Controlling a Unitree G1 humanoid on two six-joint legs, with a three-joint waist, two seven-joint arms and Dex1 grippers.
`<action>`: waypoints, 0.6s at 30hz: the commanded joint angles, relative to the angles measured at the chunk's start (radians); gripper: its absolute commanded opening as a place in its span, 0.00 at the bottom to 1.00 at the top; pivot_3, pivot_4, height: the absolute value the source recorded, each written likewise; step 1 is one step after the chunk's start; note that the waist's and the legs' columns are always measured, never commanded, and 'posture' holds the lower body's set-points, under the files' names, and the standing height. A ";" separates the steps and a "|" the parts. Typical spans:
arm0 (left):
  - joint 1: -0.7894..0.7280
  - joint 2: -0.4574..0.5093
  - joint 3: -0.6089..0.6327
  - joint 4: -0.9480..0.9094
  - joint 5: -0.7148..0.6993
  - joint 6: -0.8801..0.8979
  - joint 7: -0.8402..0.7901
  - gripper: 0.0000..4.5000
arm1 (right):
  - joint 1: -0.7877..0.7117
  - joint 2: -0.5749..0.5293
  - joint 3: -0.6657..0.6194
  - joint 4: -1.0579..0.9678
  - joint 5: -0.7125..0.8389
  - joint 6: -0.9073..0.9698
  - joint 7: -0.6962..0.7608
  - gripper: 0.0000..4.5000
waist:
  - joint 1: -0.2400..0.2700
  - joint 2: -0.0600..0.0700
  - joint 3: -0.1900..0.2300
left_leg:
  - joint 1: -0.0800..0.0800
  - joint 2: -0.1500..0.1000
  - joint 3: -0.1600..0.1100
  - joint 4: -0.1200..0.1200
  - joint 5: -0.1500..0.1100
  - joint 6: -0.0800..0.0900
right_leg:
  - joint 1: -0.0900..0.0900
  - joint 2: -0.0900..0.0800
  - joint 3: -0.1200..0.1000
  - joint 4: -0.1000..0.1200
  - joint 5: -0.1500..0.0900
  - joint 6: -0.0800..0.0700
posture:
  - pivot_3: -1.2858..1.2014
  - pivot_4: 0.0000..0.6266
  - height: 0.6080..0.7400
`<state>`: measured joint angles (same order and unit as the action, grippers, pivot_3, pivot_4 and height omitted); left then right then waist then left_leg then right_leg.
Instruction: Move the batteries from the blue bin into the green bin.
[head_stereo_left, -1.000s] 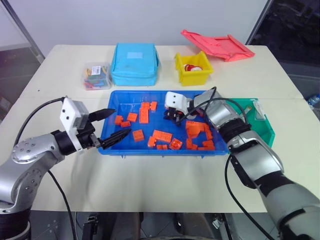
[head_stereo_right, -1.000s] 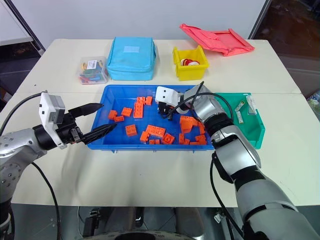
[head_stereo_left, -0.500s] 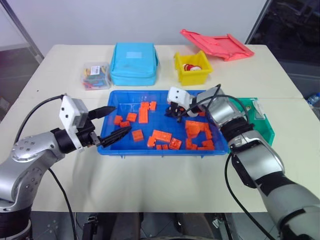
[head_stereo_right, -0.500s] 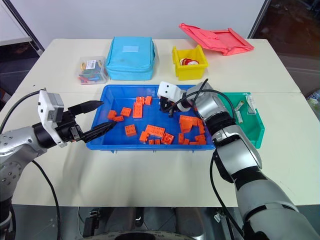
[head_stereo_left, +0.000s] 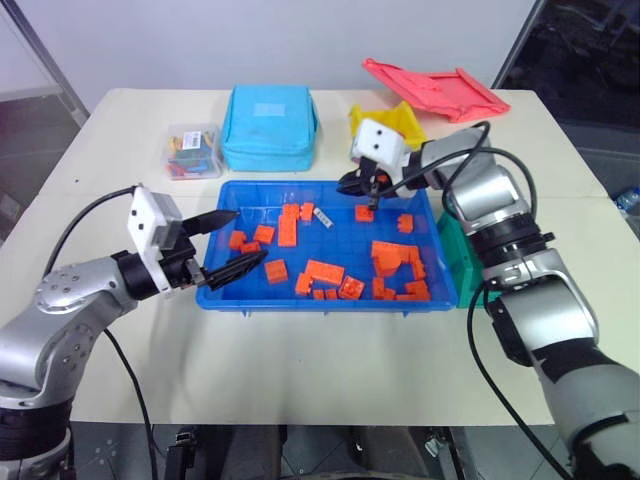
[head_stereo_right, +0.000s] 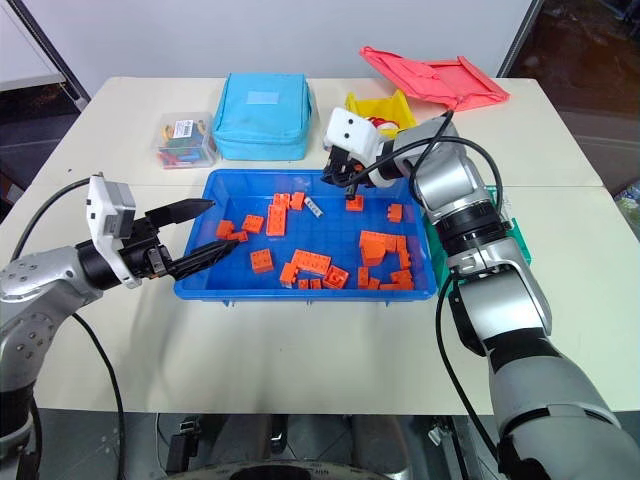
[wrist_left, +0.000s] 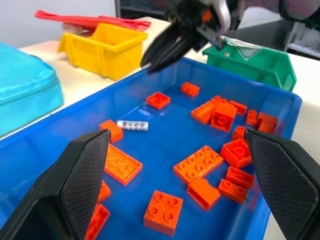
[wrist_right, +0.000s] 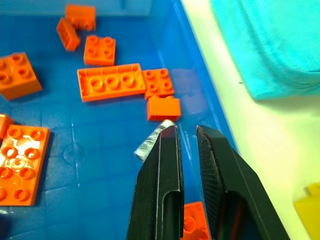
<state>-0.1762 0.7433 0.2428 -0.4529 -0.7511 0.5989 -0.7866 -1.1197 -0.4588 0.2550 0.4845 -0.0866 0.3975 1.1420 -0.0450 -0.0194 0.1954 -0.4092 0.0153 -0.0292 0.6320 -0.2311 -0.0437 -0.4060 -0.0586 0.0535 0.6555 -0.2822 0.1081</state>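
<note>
Right gripper (head_stereo_right: 348, 182) hangs above the blue bin's (head_stereo_right: 200, 290) far edge, and I see its fingers pinched together with nothing between them. One battery (head_stereo_right: 314, 207) lies on the bin floor near that edge among orange blocks (head_stereo_right: 311, 262). My left gripper (head_stereo_right: 190, 232) sits spread wide at the bin's left rim.

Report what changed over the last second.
The right gripper, shut and empty, rose out of the blue bin toward its far edge. A battery now shows on the bin floor near it, not picked up. The left gripper stayed open at the bin's left rim, and the orange blocks kept their places.
</note>
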 joint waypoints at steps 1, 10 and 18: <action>-0.026 -0.003 -0.005 0.003 0.014 -0.031 -0.016 1.00 | 0.003 0.005 -0.025 -0.064 0.035 0.047 -0.015 0.13 | -0.001 0.000 0.000 | 0.000 0.000 0.000 0.000 0.000 0.000 | 0.000 0.000 0.000 0.000 0.000 0.000 | 0.52 0.24 1.00; -0.002 -0.003 0.021 -0.011 0.017 -0.034 -0.005 1.00 | 0.082 0.085 -0.053 -0.112 0.104 0.241 -0.120 0.92 | 0.001 0.000 0.000 | 0.000 0.000 0.000 0.000 0.000 0.000 | 0.000 0.000 0.000 0.000 0.000 0.000 | 0.52 0.24 1.00; 0.021 0.043 0.074 -0.036 0.001 -0.018 -0.009 1.00 | 0.140 0.172 -0.101 -0.119 0.184 0.386 -0.235 0.92 | 0.000 0.000 0.000 | 0.000 0.000 0.000 0.000 0.000 0.000 | -0.001 0.000 0.000 0.000 0.000 0.000 | 0.52 0.24 1.00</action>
<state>-0.1505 0.7650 0.2669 -0.4561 -0.7333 0.5812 -0.7868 -0.9688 -0.3053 0.1924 0.3965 0.0616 0.7598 0.9349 -0.0453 -0.0194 0.1954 -0.4097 0.0155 -0.0291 0.6320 -0.2311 -0.0437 -0.4066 -0.0586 0.0536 0.6556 -0.2822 0.1081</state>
